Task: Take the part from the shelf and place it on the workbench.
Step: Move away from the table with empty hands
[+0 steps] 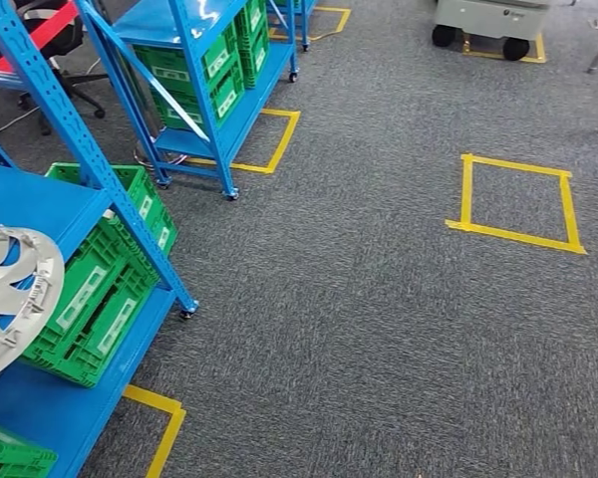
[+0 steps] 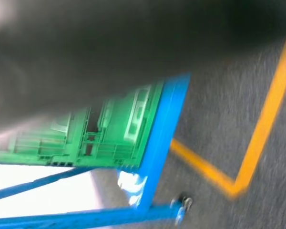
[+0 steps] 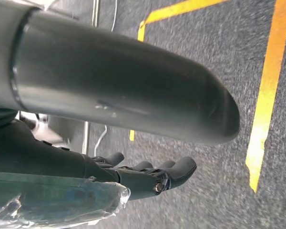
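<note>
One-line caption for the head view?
Silver plastic hubcap on blue metal shelf beside green plastic crates; yellow tape square on grey carpet.

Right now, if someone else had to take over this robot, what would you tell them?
Left hand: a dark blur close to the camera, so its grip cannot be told.
Right hand: fingers stretched over the carpet, with a shiny silvery edge beside them. The hand holds nothing.
The part, a silver wheel cover, is at the front of the blue shelf, overlapping a green crate.
Done: nothing yet, the part is still on the shelf.
Left: pick it up, carry it to the workbench and set it down.
</note>
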Action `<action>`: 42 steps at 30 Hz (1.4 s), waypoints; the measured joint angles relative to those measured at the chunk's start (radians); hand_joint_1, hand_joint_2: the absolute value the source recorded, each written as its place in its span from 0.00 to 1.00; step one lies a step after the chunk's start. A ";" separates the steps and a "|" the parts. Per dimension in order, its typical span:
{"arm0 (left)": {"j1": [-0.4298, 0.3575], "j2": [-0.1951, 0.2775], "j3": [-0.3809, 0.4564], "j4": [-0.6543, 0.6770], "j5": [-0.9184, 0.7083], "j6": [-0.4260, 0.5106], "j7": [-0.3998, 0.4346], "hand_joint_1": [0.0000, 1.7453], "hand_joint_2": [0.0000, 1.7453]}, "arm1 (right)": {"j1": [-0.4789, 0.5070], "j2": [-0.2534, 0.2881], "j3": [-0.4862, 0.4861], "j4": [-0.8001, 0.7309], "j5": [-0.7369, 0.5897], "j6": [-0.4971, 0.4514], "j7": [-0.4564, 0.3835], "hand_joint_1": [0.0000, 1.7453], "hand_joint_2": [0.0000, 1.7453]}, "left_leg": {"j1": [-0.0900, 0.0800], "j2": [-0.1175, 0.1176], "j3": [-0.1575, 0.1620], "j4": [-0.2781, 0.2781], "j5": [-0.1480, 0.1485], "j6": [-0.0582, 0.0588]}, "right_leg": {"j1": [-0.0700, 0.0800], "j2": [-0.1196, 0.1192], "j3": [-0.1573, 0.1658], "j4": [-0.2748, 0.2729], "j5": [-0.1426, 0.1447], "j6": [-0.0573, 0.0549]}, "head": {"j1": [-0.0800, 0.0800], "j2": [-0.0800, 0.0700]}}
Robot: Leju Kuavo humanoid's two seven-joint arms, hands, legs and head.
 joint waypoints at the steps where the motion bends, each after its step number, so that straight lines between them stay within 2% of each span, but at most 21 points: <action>1: 0.000 0.001 -0.005 0.005 0.001 0.000 0.000 0.00 0.00 | -0.004 -0.003 0.009 0.000 -0.003 -0.002 0.001 0.00 0.00 | 0.000 0.001 0.006 -0.011 0.018 0.003 | 0.002 -0.011 0.000 0.000 -0.002 -0.001 | 0.000 0.000; 2: 0.001 0.002 -0.010 0.009 0.001 0.001 0.000 0.00 0.00 | -0.009 -0.005 0.019 0.000 -0.008 -0.005 0.003 0.00 0.00 | -0.001 0.005 0.031 -0.058 0.049 0.007 | 0.004 -0.022 0.001 0.000 -0.005 -0.001 | 0.000 0.000; 4: 0.000 0.006 -0.018 0.015 0.004 0.003 -0.001 0.00 0.00 | -0.018 -0.009 0.038 0.000 -0.019 -0.013 0.006 0.00 0.00 | -0.009 0.045 0.109 -0.204 0.108 0.023 | 0.009 -0.040 0.009 0.002 -0.011 0.003 | 0.000 0.000; 6: -0.004 0.009 -0.028 0.020 0.010 0.008 -0.005 0.00 0.00 | -0.024 -0.012 0.057 0.001 -0.034 -0.023 0.009 0.00 0.00 | -0.018 0.080 0.153 -0.288 0.127 0.036 | 0.013 -0.059 0.016 0.003 -0.017 0.011 | 0.001 0.000; 7: -0.005 0.010 -0.033 0.022 0.015 0.012 -0.007 0.00 0.00 | -0.028 -0.014 0.067 0.001 -0.043 -0.029 0.011 0.00 0.00 | -0.022 0.081 0.154 -0.296 0.126 0.039 | 0.015 -0.068 0.021 0.002 -0.019 0.016 | 0.001 0.000; 9: -0.005 0.010 -0.041 0.027 0.027 0.017 -0.011 0.00 0.00 | -0.040 -0.021 0.086 0.003 -0.062 -0.041 0.015 0.00 0.00 | -0.019 0.060 0.153 -0.303 0.133 0.047 | 0.013 -0.075 0.029 0.002 -0.023 0.026 | 0.002 0.000; 11: -0.005 0.009 -0.050 0.031 0.038 0.021 -0.012 0.00 0.00 | -0.049 -0.027 0.105 0.005 -0.080 -0.055 0.019 0.00 0.00 | -0.014 0.042 0.155 -0.313 0.142 0.056 | 0.010 -0.034 0.009 0.050 -0.057 0.036 | 0.007 0.000; 14: -0.007 0.008 -0.063 0.032 0.055 0.024 -0.012 0.00 0.00 | -0.056 -0.034 0.138 0.012 -0.111 -0.071 0.026 0.00 0.00 | -0.011 0.010 0.154 -0.314 0.145 0.062 | 0.006 0.023 -0.090 0.240 -0.138 0.044 | 0.014 0.000; 16: -0.007 0.008 -0.070 0.033 0.066 0.023 -0.012 0.00 0.00 | -0.063 -0.036 0.159 0.016 -0.129 -0.080 0.030 0.00 0.00 | -0.011 -0.012 0.156 -0.314 0.144 0.062 | 0.005 0.028 -0.125 0.283 -0.124 0.047 | 0.014 0.000; 18: -0.007 0.008 -0.078 0.033 0.074 0.022 -0.011 0.00 0.00 | -0.071 -0.040 0.177 0.020 -0.142 -0.087 0.032 0.00 0.00 | -0.009 -0.034 0.162 -0.312 0.140 0.058 | 0.000 0.039 -0.090 0.180 -0.045 0.049 | 0.014 0.000; 20: -0.009 0.009 -0.082 0.033 0.076 0.021 -0.011 0.00 0.00 | -0.077 -0.042 0.191 0.023 -0.147 -0.090 0.033 0.00 0.00 | -0.012 -0.055 0.162 -0.306 0.134 0.048 | -0.007 0.072 -0.038 0.059 0.005 0.049 | 0.014 0.000; 22: -0.009 0.011 -0.084 0.033 0.076 0.021 -0.011 0.00 0.00 | -0.083 -0.043 0.201 0.026 -0.150 -0.092 0.034 0.00 0.00 | -0.013 -0.072 0.154 -0.301 0.133 0.036 | -0.008 0.088 -0.018 0.019 0.005 0.041 | 0.015 0.000; 25: -0.007 0.014 -0.088 0.034 0.086 0.021 -0.011 0.00 0.00 | -0.092 -0.043 0.215 0.027 -0.166 -0.101 0.037 0.00 0.00 | -0.009 -0.066 0.144 -0.287 0.123 0.021 | -0.007 0.065 -0.013 0.015 0.008 0.019 | 0.013 0.000; 27: -0.008 0.017 -0.096 0.034 0.103 0.021 -0.008 0.00 0.00 | -0.095 -0.043 0.230 0.029 -0.194 -0.117 0.043 0.00 0.00 | -0.009 -0.027 0.106 -0.205 0.073 0.011 | -0.007 0.045 -0.010 0.013 0.007 0.008 | 0.009 0.000; 29: -0.009 0.020 -0.105 0.034 0.115 0.021 -0.006 0.00 0.00 | -0.097 -0.044 0.245 0.033 -0.216 -0.129 0.048 0.00 0.00 | -0.008 -0.005 0.039 -0.071 0.013 0.005 | -0.004 0.023 -0.010 0.013 0.004 0.003 | 0.007 0.000; 31: -0.009 0.022 -0.110 0.034 0.121 0.021 -0.004 0.00 0.00 | -0.100 -0.044 0.255 0.037 -0.225 -0.134 0.050 0.00 0.00 | -0.008 -0.002 0.007 -0.012 0.010 0.005 | -0.001 0.003 -0.008 0.013 0.001 0.000 | 0.007 0.000; 32: -0.009 0.022 -0.112 0.034 0.124 0.021 -0.003 0.00 0.00 | -0.103 -0.044 0.259 0.038 -0.231 -0.138 0.052 0.00 0.00 | -0.009 -0.001 0.019 -0.037 0.036 0.008 | 0.001 -0.005 -0.006 0.013 -0.001 0.000 | 0.007 0.000; 35: -0.004 0.024 -0.117 0.033 0.149 0.018 0.007 0.00 0.00 | -0.109 -0.043 0.265 0.042 -0.288 -0.173 0.066 0.00 0.00 | -0.015 0.033 0.112 -0.227 0.127 0.026 | 0.006 -0.024 -0.001 0.014 -0.010 0.006 | 0.007 0.000; 37: 0.005 0.025 -0.126 0.022 0.183 0.006 0.019 0.00 0.00 | -0.111 -0.043 0.265 0.045 -0.354 -0.216 0.077 0.00 0.00 | -0.021 0.051 0.138 -0.285 0.132 0.036 | 0.010 -0.035 0.001 0.013 -0.016 0.015 | 0.009 0.000; 39: 0.026 0.026 -0.139 -0.006 0.227 -0.019 0.039 0.00 0.00 | -0.113 -0.043 0.264 0.047 -0.436 -0.270 0.083 0.00 0.00 | -0.021 0.042 0.141 -0.294 0.133 0.045 | 0.010 -0.044 0.011 0.011 -0.019 0.026 | 0.009 0.000; 42: 0.061 0.028 -0.159 -0.064 0.280 -0.053 0.066 0.00 0.00 | -0.111 -0.043 0.260 0.050 -0.535 -0.338 0.085 0.00 0.00 | -0.014 0.026 0.148 -0.308 0.144 0.059 | 0.007 -0.005 -0.015 0.079 -0.067 0.039 | 0.014 0.000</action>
